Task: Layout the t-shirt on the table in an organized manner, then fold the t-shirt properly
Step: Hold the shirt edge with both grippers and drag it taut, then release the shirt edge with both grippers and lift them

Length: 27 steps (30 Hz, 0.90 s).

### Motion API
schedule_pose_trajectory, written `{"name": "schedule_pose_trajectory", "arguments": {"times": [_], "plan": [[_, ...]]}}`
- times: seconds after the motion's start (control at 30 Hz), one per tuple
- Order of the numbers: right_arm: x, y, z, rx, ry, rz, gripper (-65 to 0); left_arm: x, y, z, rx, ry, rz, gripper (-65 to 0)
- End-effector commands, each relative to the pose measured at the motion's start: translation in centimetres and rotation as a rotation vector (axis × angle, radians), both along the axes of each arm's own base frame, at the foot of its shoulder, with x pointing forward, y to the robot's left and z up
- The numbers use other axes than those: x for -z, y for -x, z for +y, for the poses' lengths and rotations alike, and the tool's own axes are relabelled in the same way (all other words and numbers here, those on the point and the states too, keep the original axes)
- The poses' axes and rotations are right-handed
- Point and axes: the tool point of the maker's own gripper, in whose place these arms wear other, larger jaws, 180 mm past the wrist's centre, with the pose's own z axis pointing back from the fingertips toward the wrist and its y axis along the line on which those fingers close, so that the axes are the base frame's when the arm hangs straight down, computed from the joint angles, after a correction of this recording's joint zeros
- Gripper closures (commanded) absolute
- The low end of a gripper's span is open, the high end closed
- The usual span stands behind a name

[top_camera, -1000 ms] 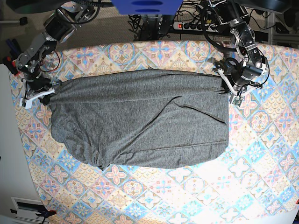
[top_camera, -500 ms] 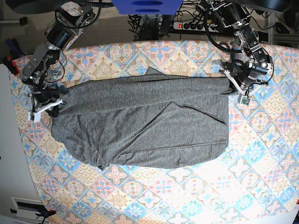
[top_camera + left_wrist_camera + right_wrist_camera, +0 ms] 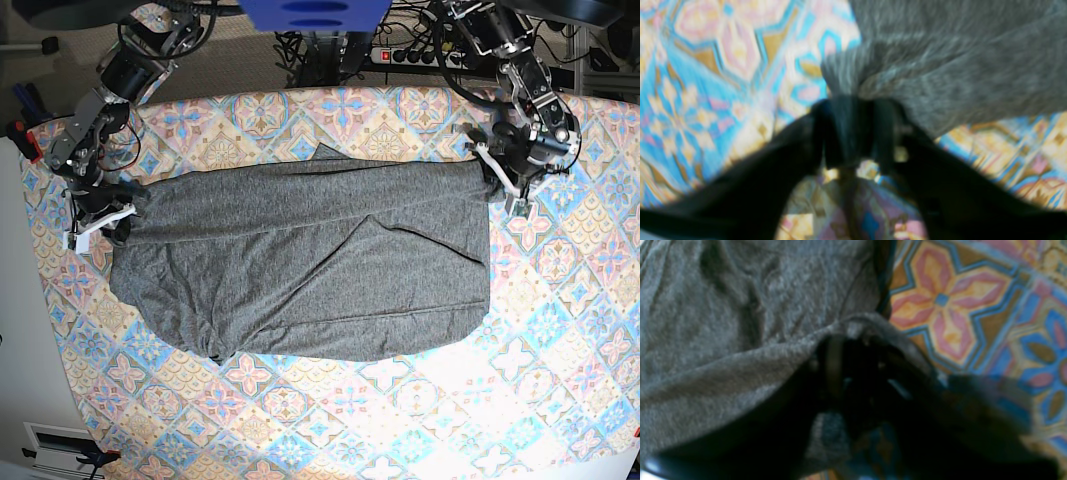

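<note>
The charcoal-grey t-shirt (image 3: 300, 260) lies spread across the middle of the patterned table (image 3: 400, 420), with a diagonal crease and a bunched lower-left corner. My left gripper (image 3: 497, 190) rests at the shirt's upper right corner. In the left wrist view its jaws (image 3: 857, 110) look parted, with a gathered tip of t-shirt (image 3: 957, 66) touching the tips. My right gripper (image 3: 100, 215) sits at the upper left corner. In the right wrist view the t-shirt (image 3: 723, 323) hem drapes over the gripper (image 3: 857, 353), whose jaws look slightly parted. Both wrist views are blurred.
A power strip and cables (image 3: 400, 55) lie behind the table's far edge, beside a blue object (image 3: 315, 12). The table's left edge runs close to my right arm, with a white surface (image 3: 20, 330) beyond it. Bare patterned cloth shows in front of the shirt.
The shirt's top edge, stretched taut a second ago, has come down onto the table and a small flap now shows at top centre. Both grippers' jaws have parted.
</note>
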Motion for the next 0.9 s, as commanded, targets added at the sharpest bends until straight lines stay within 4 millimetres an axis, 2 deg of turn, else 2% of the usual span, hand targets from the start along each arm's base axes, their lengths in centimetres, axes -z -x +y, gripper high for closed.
{"name": "schedule_pose_trajectory", "arguments": {"times": [0.0, 0.13, 0.2, 0.33, 0.5, 0.67, 0.77, 0.87], "plan": [[-3.0, -1.5, -1.0, 0.002, 0.035, -0.094, -21.3, -0.8, -0.5, 0.3, 0.009, -0.015, -0.021, -31.1], [-5.2, -2.0, -1.3, -0.002, 0.081, -0.142, -29.3, -0.8, -0.5, 0.2, 0.002, -0.004, -0.026, -34.5], [-6.4, -2.2, -1.5, -0.003, 0.107, -0.170, -30.4, -0.9, -0.6, 0.2, 0.002, -0.005, -0.032, -34.5], [-8.9, -2.6, -1.7, -0.006, 0.154, -0.224, -30.5, -2.7, -1.3, -0.1, 0.005, -0.024, -0.087, -34.5], [-9.8, -2.7, -1.7, -0.008, 0.173, -0.244, -30.5, -6.0, -2.4, -0.1, -0.010, -0.060, -0.188, -34.5], [-9.7, -2.7, -1.7, -0.010, 0.170, -0.239, -30.5, -8.6, -4.0, -0.9, 0.011, -0.046, -0.282, -34.5], [-9.7, -2.7, -2.5, -0.024, 0.197, -0.218, -30.5, -9.2, -4.8, -1.1, 0.013, -0.037, -0.306, -35.0], [-10.2, -4.6, -2.8, -0.055, 0.202, -0.219, -30.5, -9.7, -6.1, -2.3, 0.055, -0.037, -0.321, -35.0]]}}
